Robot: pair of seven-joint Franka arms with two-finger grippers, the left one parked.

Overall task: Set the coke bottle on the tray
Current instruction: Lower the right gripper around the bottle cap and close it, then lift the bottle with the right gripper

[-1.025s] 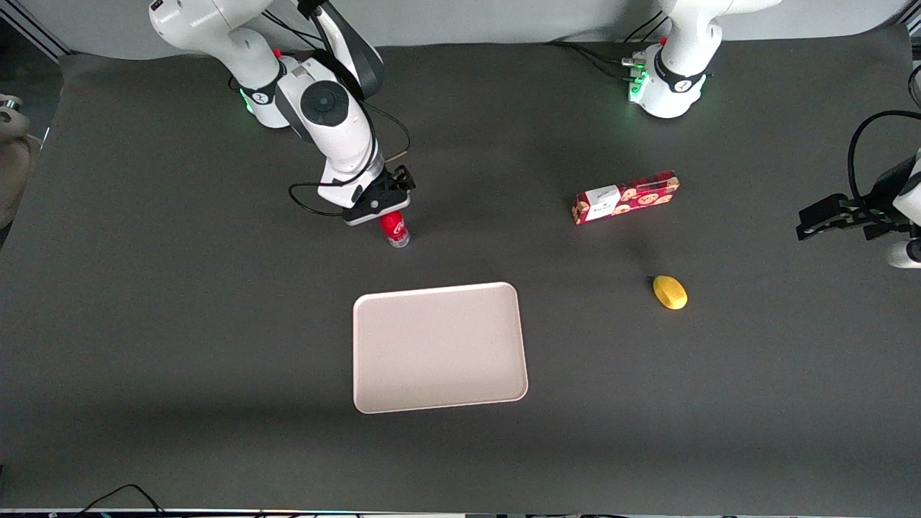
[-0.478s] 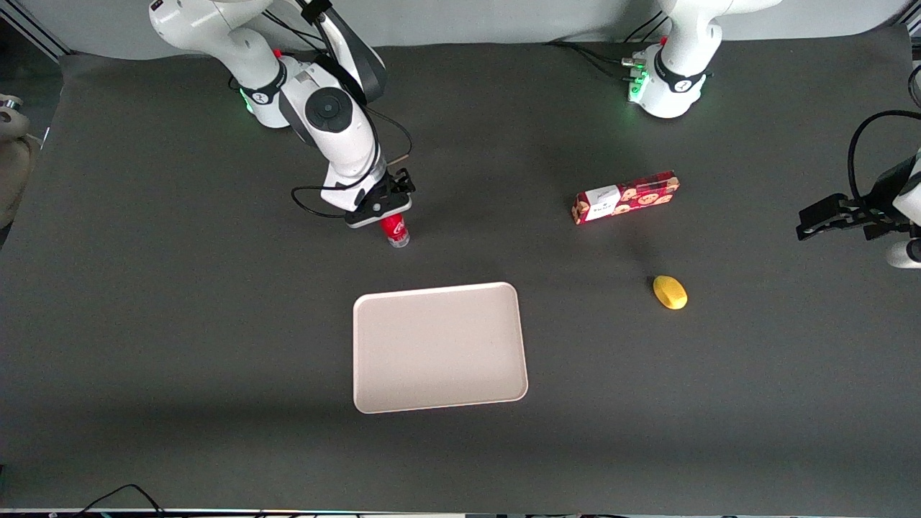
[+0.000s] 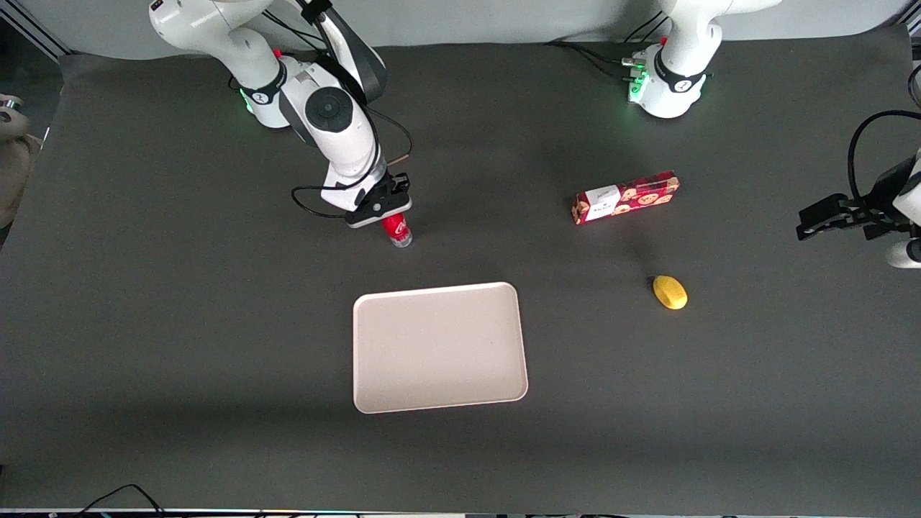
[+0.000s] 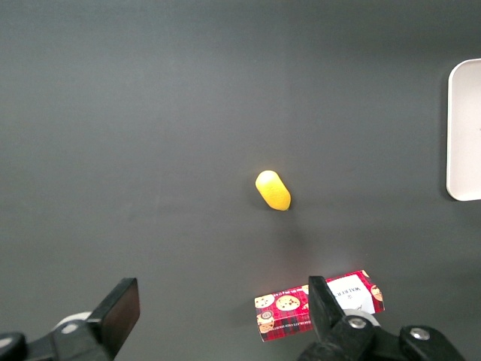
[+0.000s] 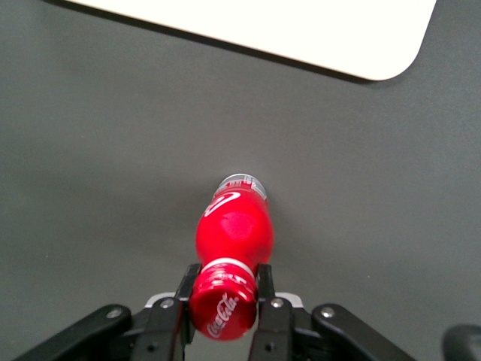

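Observation:
The coke bottle (image 3: pixel 396 230) stands on the dark table, farther from the front camera than the tray (image 3: pixel 439 347). My right gripper (image 3: pixel 388 214) is down over the bottle's top and shut on its red cap. In the right wrist view the two fingers (image 5: pixel 186 289) press on either side of the red cap of the coke bottle (image 5: pixel 233 233), and the clear base rests on the table. A corner of the pale tray (image 5: pixel 301 30) shows in that view, apart from the bottle. The tray holds nothing.
A long red cookie box (image 3: pixel 624 196) and a yellow lemon-like object (image 3: pixel 670 292) lie toward the parked arm's end of the table. Both also show in the left wrist view, the box (image 4: pixel 319 304) and the yellow object (image 4: pixel 273 190).
My gripper has come down a little onto the bottle's cap and closed on it. The bottle stays at the same spot on the table.

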